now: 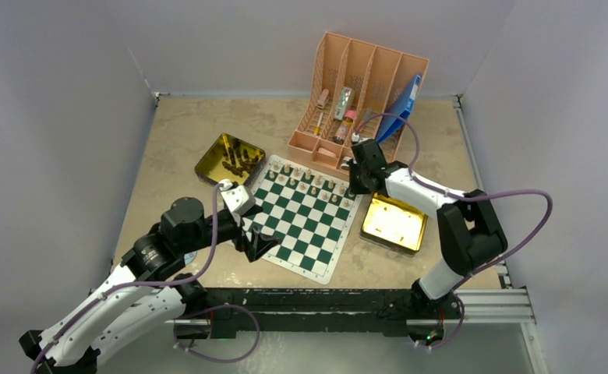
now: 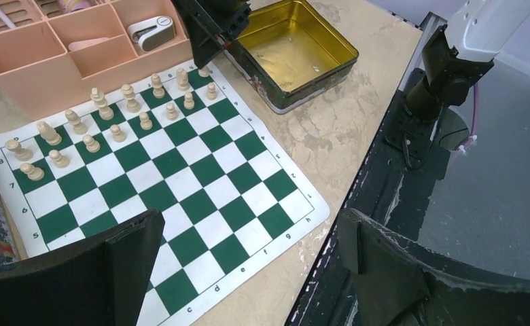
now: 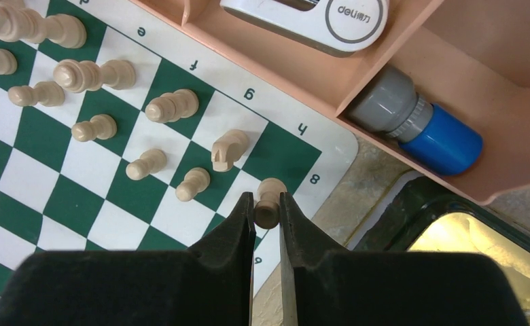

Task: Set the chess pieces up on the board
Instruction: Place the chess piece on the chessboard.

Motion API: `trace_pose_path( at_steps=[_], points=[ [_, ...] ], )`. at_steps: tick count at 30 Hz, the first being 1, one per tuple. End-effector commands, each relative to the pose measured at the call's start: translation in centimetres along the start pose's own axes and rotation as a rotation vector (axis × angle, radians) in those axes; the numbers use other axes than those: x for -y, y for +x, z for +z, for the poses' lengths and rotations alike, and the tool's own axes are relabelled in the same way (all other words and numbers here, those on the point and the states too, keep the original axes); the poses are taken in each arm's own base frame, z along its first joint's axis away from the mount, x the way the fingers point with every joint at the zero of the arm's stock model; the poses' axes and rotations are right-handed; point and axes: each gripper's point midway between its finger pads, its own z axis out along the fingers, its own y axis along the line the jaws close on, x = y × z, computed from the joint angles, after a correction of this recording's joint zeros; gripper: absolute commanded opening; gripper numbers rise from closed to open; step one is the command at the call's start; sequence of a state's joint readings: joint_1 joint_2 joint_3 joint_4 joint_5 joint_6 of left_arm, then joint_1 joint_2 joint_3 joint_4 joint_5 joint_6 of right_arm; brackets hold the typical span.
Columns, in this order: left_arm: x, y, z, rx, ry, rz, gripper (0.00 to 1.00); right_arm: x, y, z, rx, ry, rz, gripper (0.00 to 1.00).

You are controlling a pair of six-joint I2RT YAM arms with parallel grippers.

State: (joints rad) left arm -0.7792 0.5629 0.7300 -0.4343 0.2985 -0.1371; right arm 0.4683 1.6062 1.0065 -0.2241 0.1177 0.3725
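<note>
Rook (image 3: pixel 272 189), pale, pinched between the right gripper's (image 3: pixel 267 200) near-closed fingers, its long axis upright and its far end toward the board (image 3: pixel 181 221). It sits at the far right corner, on the h edge, just beside the knight (image 3: pixel 230 149) and in line with the back row. Whether its base touches the mat, cannot tell. Release looks like a straight-down affair. Room is tight: the neighbouring pawn (image 3: pixel 193 183) is just beside one finger and the pink organiser (image 3: pixel 357 92) wall is near beyond. The mat is thin and flat and may slide if nudged. Left gripper (image 2: pixel 249 227) has its fingers spread wide and empty over the near left corner, well apart. Dark pieces (image 1: pixel 242 162) lie in the gold tin (image 1: pixel 224 140), nearer the left arm.
</note>
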Motion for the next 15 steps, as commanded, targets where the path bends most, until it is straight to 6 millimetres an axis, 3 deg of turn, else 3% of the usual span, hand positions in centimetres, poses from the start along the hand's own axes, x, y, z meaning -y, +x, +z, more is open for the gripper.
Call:
trace_pose_path(
  at_steps=[1,15],
  points=[
    [0.3,-1.9,-0.2,0.053,0.012,0.035,1.0,-0.2,-0.7,0.4,0.026,-0.017,-0.01,0.05],
    [0.5,-1.8,-0.2,0.056,0.027,0.038,1.0,0.3,-0.6,1.6,0.01,0.003,-0.016,0.07]
  ],
)
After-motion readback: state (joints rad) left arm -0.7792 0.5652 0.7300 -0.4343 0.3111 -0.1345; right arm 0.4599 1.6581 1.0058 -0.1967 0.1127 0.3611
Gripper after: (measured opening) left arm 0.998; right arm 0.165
